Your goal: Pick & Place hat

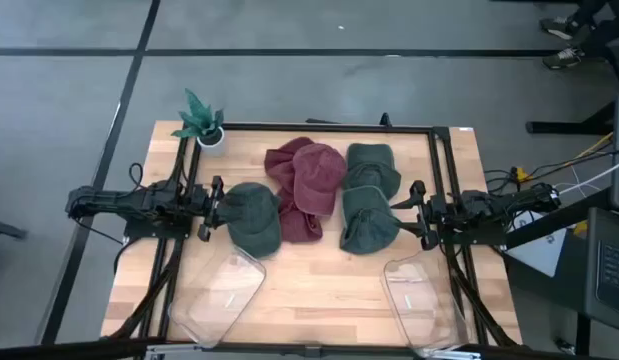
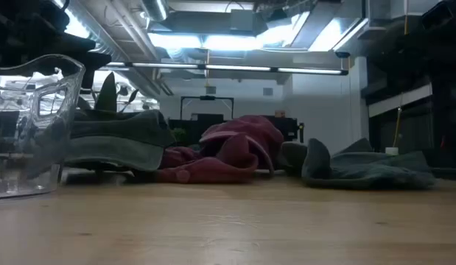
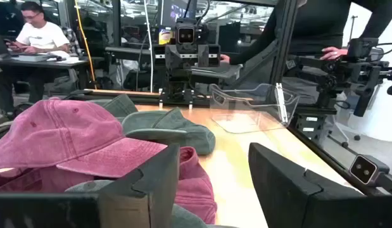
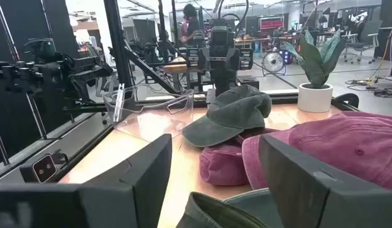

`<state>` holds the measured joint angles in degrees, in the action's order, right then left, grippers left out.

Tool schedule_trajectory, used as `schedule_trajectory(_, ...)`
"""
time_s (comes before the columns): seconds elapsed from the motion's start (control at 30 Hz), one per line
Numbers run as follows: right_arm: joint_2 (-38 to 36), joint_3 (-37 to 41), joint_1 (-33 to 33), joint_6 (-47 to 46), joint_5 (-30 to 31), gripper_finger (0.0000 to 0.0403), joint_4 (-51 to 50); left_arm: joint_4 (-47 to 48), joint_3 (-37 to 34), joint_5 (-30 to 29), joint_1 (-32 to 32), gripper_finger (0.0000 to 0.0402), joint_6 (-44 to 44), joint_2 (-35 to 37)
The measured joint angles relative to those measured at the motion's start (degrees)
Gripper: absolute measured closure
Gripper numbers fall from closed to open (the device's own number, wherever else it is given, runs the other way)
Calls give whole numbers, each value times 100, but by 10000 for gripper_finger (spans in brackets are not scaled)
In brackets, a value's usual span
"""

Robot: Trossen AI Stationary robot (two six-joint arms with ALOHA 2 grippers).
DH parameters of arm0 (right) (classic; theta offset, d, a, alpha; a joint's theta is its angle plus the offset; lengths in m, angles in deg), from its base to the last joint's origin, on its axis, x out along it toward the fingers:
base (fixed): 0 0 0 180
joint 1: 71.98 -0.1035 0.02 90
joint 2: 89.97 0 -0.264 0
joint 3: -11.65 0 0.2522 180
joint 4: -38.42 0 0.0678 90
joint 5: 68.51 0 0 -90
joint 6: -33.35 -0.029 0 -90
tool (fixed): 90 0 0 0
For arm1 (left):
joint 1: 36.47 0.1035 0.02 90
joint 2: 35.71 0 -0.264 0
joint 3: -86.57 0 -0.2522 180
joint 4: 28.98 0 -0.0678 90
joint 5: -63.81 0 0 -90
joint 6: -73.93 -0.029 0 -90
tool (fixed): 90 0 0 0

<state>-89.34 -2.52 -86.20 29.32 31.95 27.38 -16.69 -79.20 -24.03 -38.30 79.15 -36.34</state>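
The left gripper (image 1: pixel 217 208) sits spread at a green hat (image 1: pixel 254 215). The right gripper (image 1: pixel 407 210), also spread, faces 2 more green hats (image 1: pixel 369 195) beside maroon hats (image 1: pixel 307 185).

A maroon hat (image 2: pixel 231 151) lies mid-desk (image 2: pixel 228 221), green hats (image 2: pixel 113 140) beside it, a clear bin (image 2: pixel 29 125) beyond those.

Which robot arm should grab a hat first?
Either, probably the left. The left gripper, open, hovers above the dark green hat, with a clear bin near. The right gripper, also open, sits beside another green hat.
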Motion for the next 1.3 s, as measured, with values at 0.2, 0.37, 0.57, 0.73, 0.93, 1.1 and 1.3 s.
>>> schedule_trajectory(0.2,0,-2,2,0,0,167,-2,2,-1,2,0,217,0,0)
schedule_trajectory(0.37,2,-1,0,2,0,167,-1,2,0,0,-2,217,0,0)
schedule_trajectory(0.57,0,0,0,0,0,167,0,1,0,0,-1,217,0,0)
schedule_trajectory(0.73,2,-2,2,0,0,167,-1,0,0,2,0,217,0,0)
schedule_trajectory(0.93,2,-2,2,2,0,167,0,1,-1,1,-2,217,0,0)
schedule_trajectory(1.1,0,-5,2,0,0,167,-7,0,-2,2,-2,217,0,0)
schedule_trajectory(1.3,2,-637,2,2,2,167,-679,0,0,2,-2,217,0,0)
